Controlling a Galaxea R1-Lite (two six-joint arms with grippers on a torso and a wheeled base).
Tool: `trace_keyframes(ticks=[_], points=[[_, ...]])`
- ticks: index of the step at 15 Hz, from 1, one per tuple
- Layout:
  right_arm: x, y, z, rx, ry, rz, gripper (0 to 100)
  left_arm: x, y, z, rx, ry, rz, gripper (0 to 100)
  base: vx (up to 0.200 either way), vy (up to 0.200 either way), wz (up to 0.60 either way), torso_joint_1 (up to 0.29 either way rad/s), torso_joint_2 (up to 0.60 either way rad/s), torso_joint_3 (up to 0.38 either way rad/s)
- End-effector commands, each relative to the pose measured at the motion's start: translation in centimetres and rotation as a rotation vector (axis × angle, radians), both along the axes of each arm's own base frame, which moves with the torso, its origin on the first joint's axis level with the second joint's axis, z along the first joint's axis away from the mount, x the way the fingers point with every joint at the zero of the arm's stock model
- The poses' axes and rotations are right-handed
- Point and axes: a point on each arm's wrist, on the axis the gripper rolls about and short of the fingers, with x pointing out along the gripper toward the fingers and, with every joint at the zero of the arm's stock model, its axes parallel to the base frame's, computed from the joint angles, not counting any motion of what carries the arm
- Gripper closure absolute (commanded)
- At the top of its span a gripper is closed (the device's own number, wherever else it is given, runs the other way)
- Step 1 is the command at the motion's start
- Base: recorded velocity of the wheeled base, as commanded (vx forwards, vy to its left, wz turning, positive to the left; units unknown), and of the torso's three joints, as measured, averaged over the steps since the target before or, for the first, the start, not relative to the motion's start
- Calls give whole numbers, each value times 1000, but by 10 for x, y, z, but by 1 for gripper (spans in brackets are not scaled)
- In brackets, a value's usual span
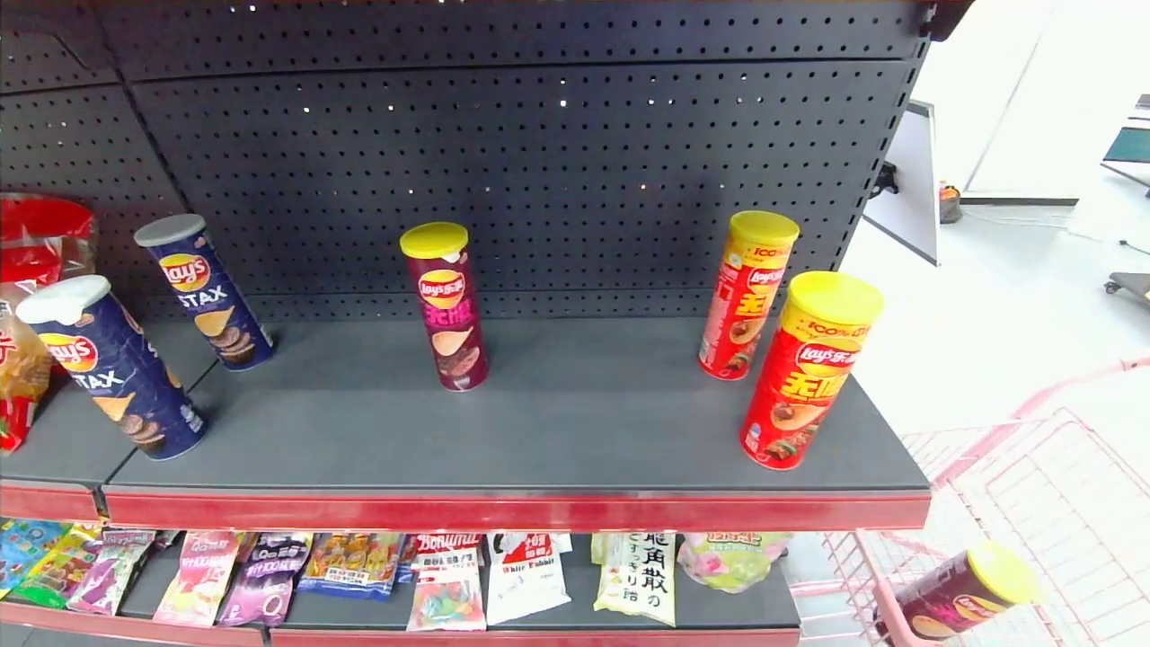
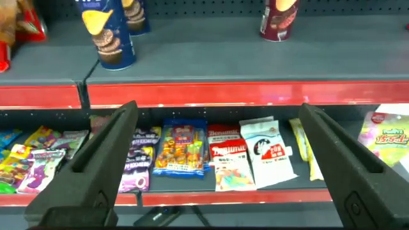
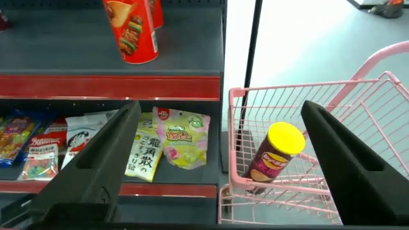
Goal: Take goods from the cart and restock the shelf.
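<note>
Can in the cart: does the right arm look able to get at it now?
Probably yes. The right gripper is open, and the can sits uncovered in the open-topped cart.

Left of the maroon, yellow-lidded can (image 1: 446, 305) on the dark grey, red-edged shelf (image 1: 557, 422) stand navy cans (image 1: 108, 368) with pale lids, right of it red cans (image 1: 804, 373) with yellow lids, and farther right a pink wire cart (image 1: 1060, 476) holds a maroon, yellow-lidded tube (image 1: 957, 593).
</note>
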Motion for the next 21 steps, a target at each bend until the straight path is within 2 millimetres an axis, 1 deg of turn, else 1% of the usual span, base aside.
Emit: trace_keyframes(ticks=[1,5,12,21], points=[[0,0,0,1,-1,7,0,0,0,0,0,2,0,0,0,0,0,0,0,0],[0,0,0,1,-1,10,0,0,0,0,-2,2,0,0,0,0,0,0,0,0],[0,0,0,1,-1,8,0,0,0,0,-2,2,0,0,0,0,-600,-2,1,5],[0,0,0,6,-1,10,0,0,0,0,-2,2,0,0,0,0,0,0,0,0]])
